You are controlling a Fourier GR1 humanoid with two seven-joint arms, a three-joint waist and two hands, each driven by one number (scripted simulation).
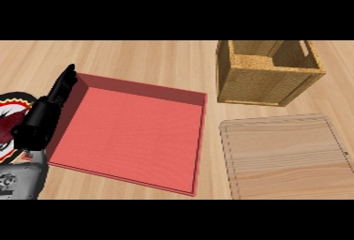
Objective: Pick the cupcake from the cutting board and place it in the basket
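Note:
The wooden cutting board lies at the lower right with nothing on it. The woven basket stands behind it at the upper right, and what shows of its inside holds nothing. No cupcake shows anywhere in the head view. My left hand is at the left edge, fingers straight and pointing away from me, over the left rim of a red tray. It is open and holds nothing. My right hand is out of view.
A shallow red square tray fills the middle left of the counter. A round thing patterned in red, white and black lies partly cut off at the far left, beside my left forearm.

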